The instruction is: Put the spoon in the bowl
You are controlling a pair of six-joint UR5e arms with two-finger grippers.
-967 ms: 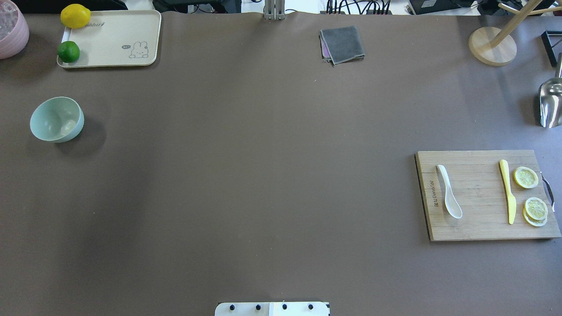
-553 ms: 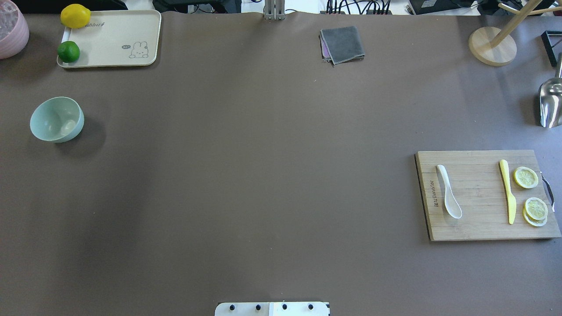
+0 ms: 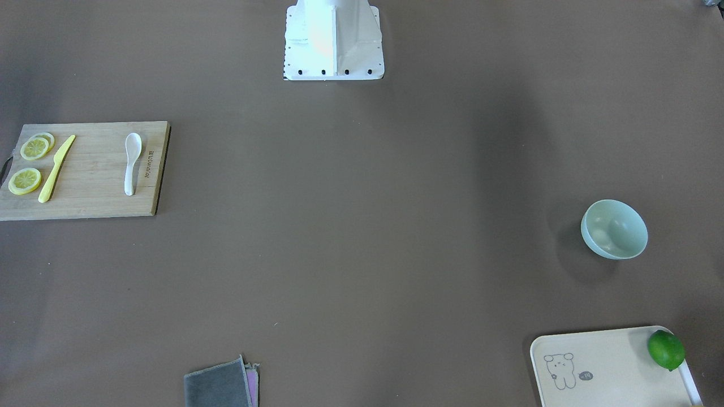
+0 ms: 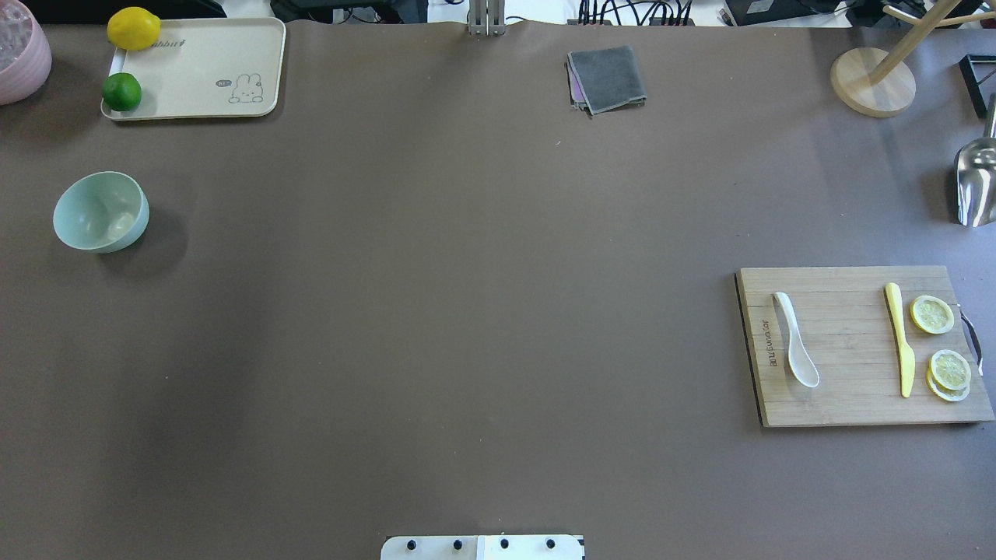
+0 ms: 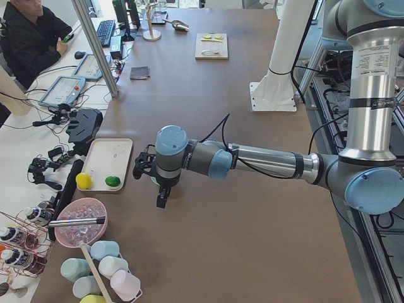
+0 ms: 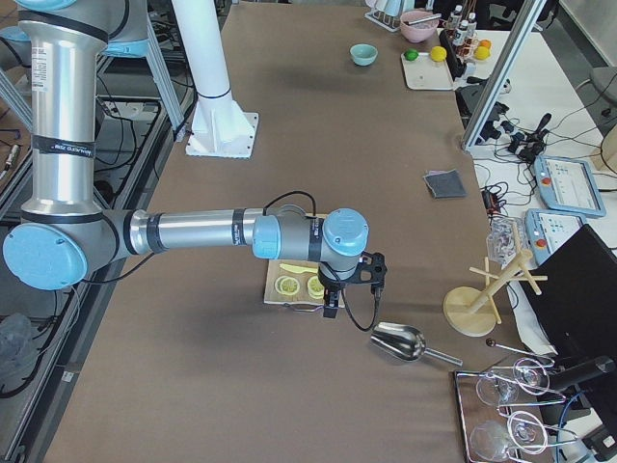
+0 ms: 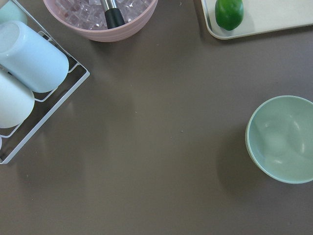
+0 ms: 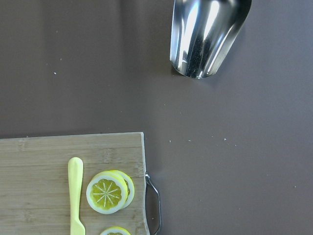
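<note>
Both arms up over the table; both grippers' jaws are wide open.
The right gripper (image 6: pixel 330 289) hangs over the cutting board (image 4: pixel 848 404) by the lemon slices (image 4: pixel 932 314). The spoon (image 4: pixel 795 340) lies flat at the board's other end, past the yellow knife (image 4: pixel 899 338). The left gripper (image 5: pixel 144 166) hovers near the bowl (image 4: pixel 99 211), well apart from the spoon.

A: Near right?
B: Board (image 4: pixel 844 350). Yellow knife (image 4: pixel 899 342) lies flat on it; lemon slices (image 4: pixel 932 314) just right of the knife, two overlapping. Metal scoop (image 4: pixel 976 183) farther back, at the right edge.
A: Far side?
B: Folded grey cloth (image 4: pixel 607 78), centre. Tray (image 4: pixel 194 78) far left; lemon (image 4: pixel 134 29) and lime (image 4: pixel 121 92) on its left end. Pink bowl (image 4: pixel 19 50) in the far-left corner.
</note>
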